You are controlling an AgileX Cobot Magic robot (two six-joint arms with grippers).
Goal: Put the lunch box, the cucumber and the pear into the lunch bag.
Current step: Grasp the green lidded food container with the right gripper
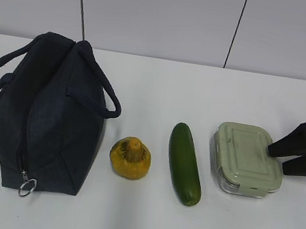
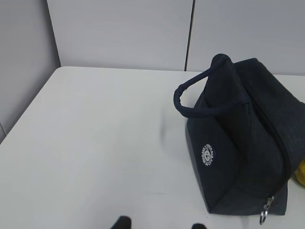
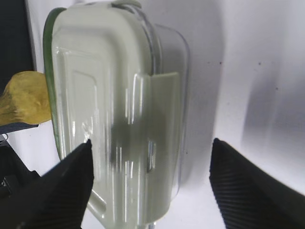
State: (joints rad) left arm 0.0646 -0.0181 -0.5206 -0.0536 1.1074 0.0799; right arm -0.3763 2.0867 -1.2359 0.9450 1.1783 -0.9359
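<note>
The navy lunch bag (image 1: pixel 53 115) stands at the left of the table, its zipper looking closed and the ring pull (image 1: pixel 27 186) at its near end. The yellow-orange pear (image 1: pixel 130 157), the dark green cucumber (image 1: pixel 185 163) and the lunch box (image 1: pixel 246 158) with its sage-green lid lie in a row to its right. My right gripper (image 1: pixel 277 160) is open at the box's right end. In the right wrist view its fingers stand apart around the lunch box (image 3: pixel 119 109). My left gripper (image 2: pixel 160 224) is open and empty over bare table, left of the bag (image 2: pixel 243 138).
The white table (image 1: pixel 140 224) meets a grey panelled wall (image 1: pixel 159 9) at the back. In the right wrist view the pear (image 3: pixel 26 98) and a sliver of the cucumber (image 3: pixel 46 71) show beyond the box. The left arm does not show in the exterior view.
</note>
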